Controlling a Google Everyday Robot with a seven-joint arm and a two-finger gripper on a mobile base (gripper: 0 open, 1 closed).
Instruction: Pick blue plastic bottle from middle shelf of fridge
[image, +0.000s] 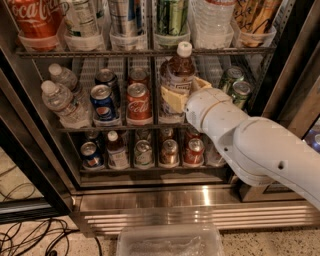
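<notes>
The blue plastic bottle (178, 75) has a white cap, dark brown drink and a pale label. It stands upright in the middle of the middle shelf (107, 128) of the fridge (200, 199), its cap level with the shelf above. My gripper (183, 93) reaches in from the right on a white arm and is shut on the bottle's lower body. One pale finger (171, 100) lies across the label's front and the other (201, 83) is at the bottle's right side. The bottle's base shows below the fingers.
Clear water bottles (61, 100), a Pepsi can (103, 103) and a Coca-Cola can (138, 103) stand left of the bottle, with green cans (235, 88) to the right. Cans fill the lower shelf (165, 152). A clear bin (170, 242) and cables (30, 235) lie on the floor.
</notes>
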